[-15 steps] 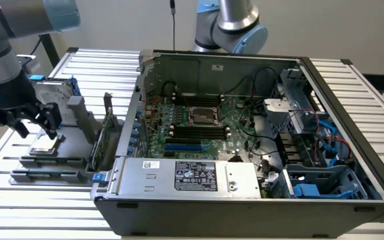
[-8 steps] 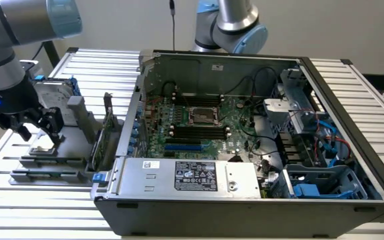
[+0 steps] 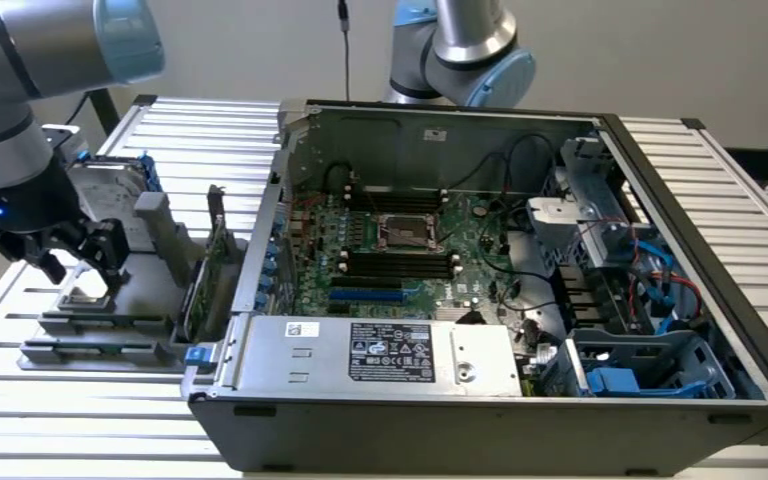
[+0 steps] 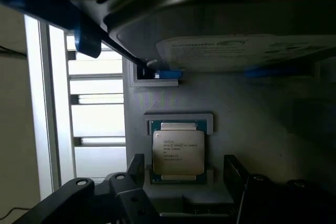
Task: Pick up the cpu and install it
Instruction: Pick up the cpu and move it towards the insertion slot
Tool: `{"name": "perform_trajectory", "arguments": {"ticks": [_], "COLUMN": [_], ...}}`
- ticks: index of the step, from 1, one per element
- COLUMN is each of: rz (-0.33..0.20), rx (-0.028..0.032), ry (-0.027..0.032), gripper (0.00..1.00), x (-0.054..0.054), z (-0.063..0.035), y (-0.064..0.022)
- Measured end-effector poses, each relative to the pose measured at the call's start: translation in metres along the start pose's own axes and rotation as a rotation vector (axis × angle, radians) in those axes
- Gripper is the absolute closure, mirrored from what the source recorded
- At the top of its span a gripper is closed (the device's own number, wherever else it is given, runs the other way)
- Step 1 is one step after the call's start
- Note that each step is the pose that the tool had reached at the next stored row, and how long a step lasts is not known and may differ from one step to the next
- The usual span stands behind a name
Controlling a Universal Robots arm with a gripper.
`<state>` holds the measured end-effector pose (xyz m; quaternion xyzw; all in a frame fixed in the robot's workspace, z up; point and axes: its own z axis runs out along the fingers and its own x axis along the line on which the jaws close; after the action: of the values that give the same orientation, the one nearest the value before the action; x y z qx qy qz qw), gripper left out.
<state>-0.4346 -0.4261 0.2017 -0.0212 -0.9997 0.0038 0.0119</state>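
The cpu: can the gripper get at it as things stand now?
Probably yes. The open gripper hangs right above the cpu, one finger on each side, and nothing lies between them.

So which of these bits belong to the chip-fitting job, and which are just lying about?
In the job: the cpu in its grey holder; the open hand poised over it; the cpu socket on the motherboard.
Lying about: the hard drive; the upright expansion card; the power supply.
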Motion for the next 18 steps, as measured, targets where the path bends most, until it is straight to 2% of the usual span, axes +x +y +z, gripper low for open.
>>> {"name": "perform_trajectory", "arguments": {"ticks": [7, 18], "rz": [0.019, 0.027], "rx": [-0.0071, -0.0123], "ry": [0.0005, 0.0008], "gripper": [0.29, 0.29], "x": [0.001, 0.0], "z": [0.0034, 0.0122], "y": [-0.0001, 0.0]}}
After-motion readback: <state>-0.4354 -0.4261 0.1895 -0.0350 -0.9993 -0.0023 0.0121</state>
